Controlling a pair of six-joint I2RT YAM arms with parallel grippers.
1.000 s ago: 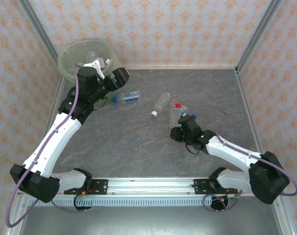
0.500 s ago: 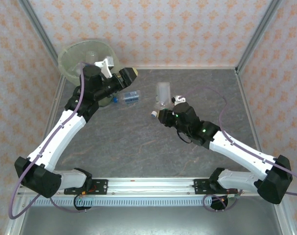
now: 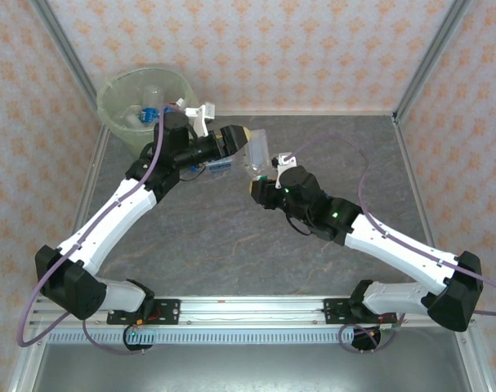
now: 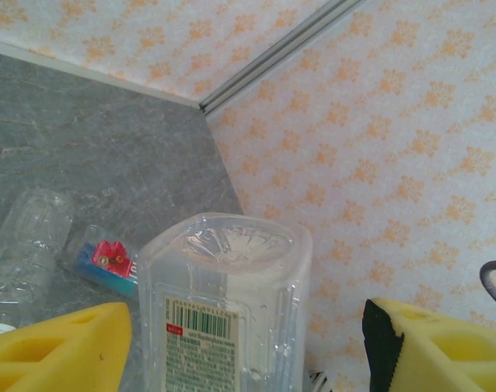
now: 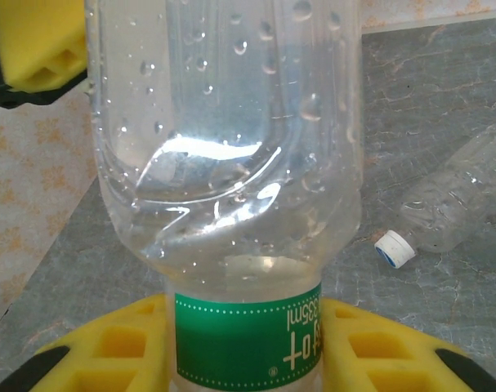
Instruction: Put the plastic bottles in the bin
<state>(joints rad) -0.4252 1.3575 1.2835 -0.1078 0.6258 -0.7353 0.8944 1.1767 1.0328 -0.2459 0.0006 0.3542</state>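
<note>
above the middle of the desk (image 3: 231, 253), well off the surface: a clear bottle (image 3: 256, 153) with a green label, its base tilted toward the left arm. the right fingers (image 3: 262, 180) are clenched on it at the label end; the right wrist view has the green band pinched between both yellow pads. the left fingers (image 3: 239, 137) stand released, one on either side of the bottle's base. in the left wrist view one sits close against the wall and the other leaves a gap. we read this as a hand-over, not yet made.

the bin (image 3: 110, 91) is at the far left corner, near the left arm, with a blue-capped bottle (image 3: 149, 113) inside. another bottle (image 5: 452, 200), white-capped, lies on the desk.

to do it well, we judge: centre the base between the left fingers and close on the flat labelled sides, not the rounded corners. let the right fingers release only once the left grip is firm.
</note>
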